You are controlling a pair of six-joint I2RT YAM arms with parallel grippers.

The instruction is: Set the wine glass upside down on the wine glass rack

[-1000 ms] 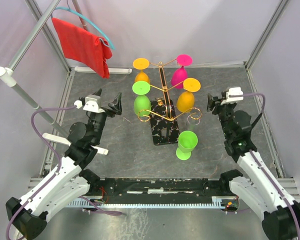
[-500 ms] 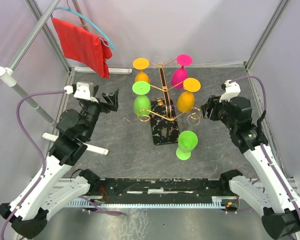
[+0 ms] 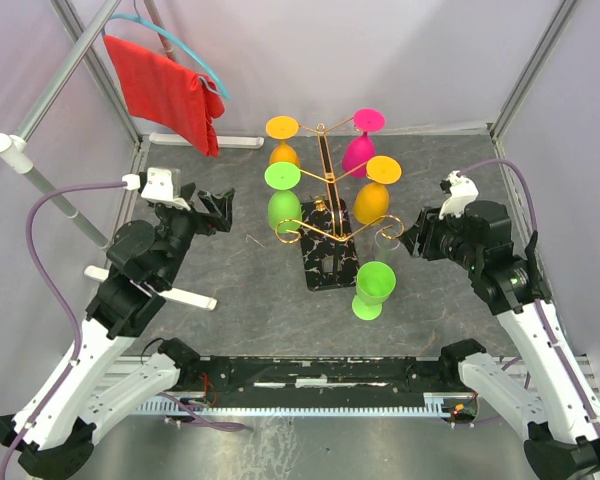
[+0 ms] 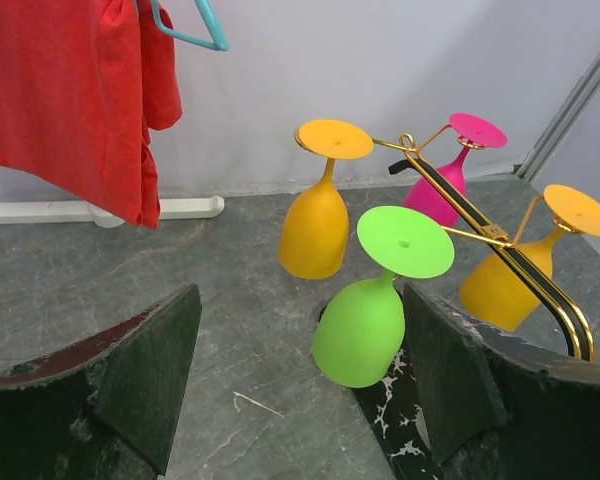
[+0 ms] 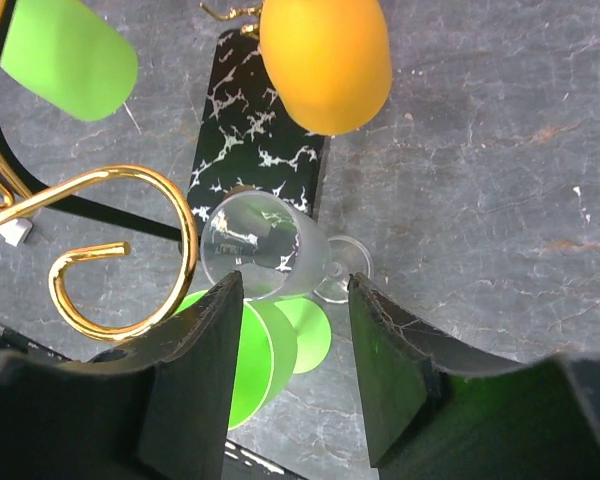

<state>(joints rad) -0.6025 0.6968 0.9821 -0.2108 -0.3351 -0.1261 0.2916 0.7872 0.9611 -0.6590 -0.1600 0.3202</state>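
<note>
The wine glass rack [image 3: 325, 170] is standing on the grey table [image 3: 240, 280], its black white-veined base [image 3: 330, 262] pointing toward the arms. Four coloured glasses are hanging upside down from its gold arms: a green one [image 3: 283, 207] and an orange one [image 3: 283, 152] on the rack's left side, a pink one [image 3: 359, 152] and a second orange one [image 3: 372, 202] on its right.

The clear wine glass [image 5: 255, 248] is standing upright off the rack, just beside the base's right edge and near the rack's lower right scroll [image 5: 110, 250]. In the top view it is showing only faintly [image 3: 388, 238]. A second green glass [image 3: 373, 285] is standing mouth up at the near right corner of the base.

The right gripper [image 5: 295, 300] is hovering to the right of the rack with its jaws half open and gripping nothing. The clear glass is appearing in the gap beyond the fingertips; contact cannot be told.

The left gripper [image 4: 302, 310] is facing the rack from its left, well apart, its jaws wide and likewise empty. A red cloth [image 3: 165, 90] is hanging far beyond the rack's left.
</note>
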